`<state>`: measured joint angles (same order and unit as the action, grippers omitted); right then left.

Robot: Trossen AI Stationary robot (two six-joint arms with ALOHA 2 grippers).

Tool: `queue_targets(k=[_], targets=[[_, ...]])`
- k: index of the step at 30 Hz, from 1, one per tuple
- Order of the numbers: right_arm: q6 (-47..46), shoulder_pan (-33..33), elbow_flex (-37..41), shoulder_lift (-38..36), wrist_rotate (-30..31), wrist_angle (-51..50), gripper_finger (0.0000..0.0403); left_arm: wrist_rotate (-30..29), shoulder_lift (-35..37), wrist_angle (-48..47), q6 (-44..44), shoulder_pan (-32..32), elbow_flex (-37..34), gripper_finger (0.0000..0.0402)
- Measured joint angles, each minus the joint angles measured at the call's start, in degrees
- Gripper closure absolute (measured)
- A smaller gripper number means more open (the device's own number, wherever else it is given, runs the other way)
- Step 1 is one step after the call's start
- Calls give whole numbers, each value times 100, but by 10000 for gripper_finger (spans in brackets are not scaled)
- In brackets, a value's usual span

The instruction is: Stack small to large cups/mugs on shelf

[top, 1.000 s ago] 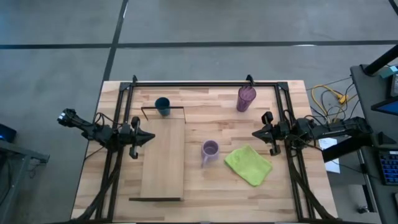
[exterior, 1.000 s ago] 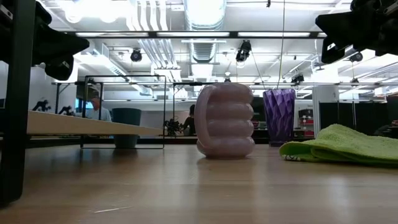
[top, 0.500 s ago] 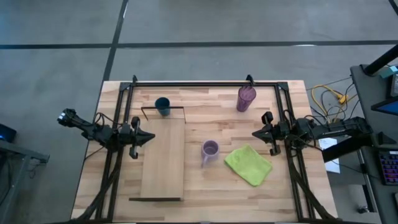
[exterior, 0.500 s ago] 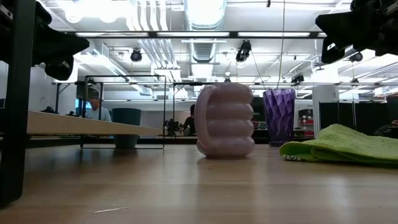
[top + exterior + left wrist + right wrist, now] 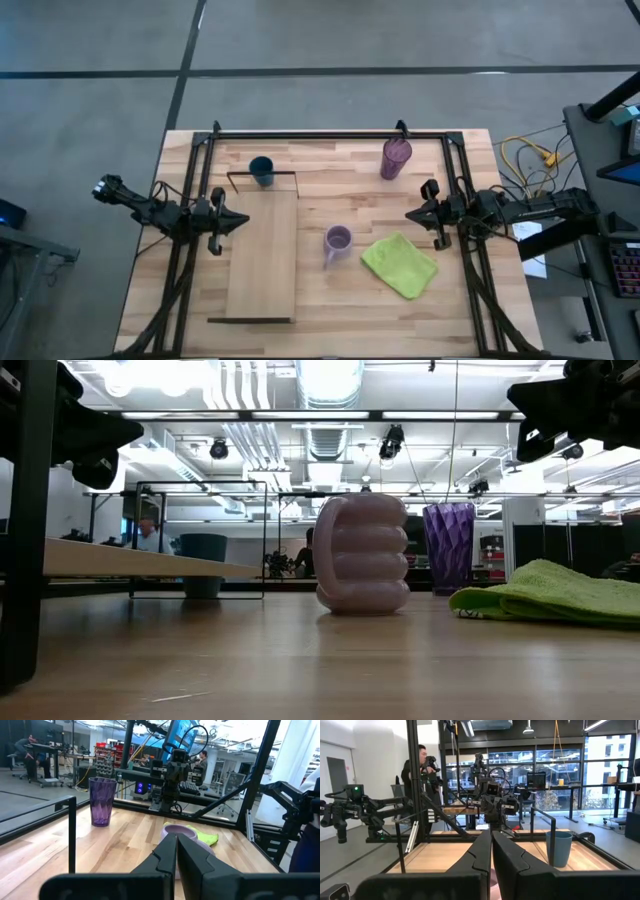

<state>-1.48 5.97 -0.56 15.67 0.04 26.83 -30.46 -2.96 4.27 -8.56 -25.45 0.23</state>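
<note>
Left gripper: dark two-finger tool at the left edge of the butcher-block tabletop, raised over the left side of the shelf; fingers pressed together to a narrow point, holding nothing, touching nothing. In its wrist view the closed tips aim across the desk at the mug.

Long rectangular light wooden shelf board: lies left of centre, running from near the front edge toward the far edge, thin dark bracket edges at both ends. Top surface bare.

Small dark blue cup: upright on the tabletop just past the shelf's far end, inside the dark bracket outline, near the far-left corner.

Short lilac ribbed mug with handle: upright at the desk's centre, just right of the shelf, apart from it; open wood all round except the cloth to its right.

Bright green folded cloth: flat on the tabletop, right of the mug, close beside it.

Tall translucent purple faceted tumbler: upright near the far edge, right of centre, well apart from the mug and cloth.

Right gripper: at the right edge of the desk, raised, pointing inward; fingers closed narrow, empty, well clear of the cloth below.

Person: standing beyond the table, in the right wrist view.
</note>
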Motion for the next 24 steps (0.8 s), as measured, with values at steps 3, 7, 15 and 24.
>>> queue_targets(k=[3, 7, 15, 24], targets=[[0, 1, 0, 1, -1, 0, 394, 0, 0, 0, -2, -1, 1, 402], [1, 0, 0, 0, 0, 0, 394, 0, 2, 0, -2, -2, 2, 402], [175, 1, -2, 12, 420, 51, 394, -2, 4, -1, 390, -1, 1, 402], [-949, 0, 0, 12, 1459, 182, 394, -7, -8, 0, 1942, -2, 0, 402]])
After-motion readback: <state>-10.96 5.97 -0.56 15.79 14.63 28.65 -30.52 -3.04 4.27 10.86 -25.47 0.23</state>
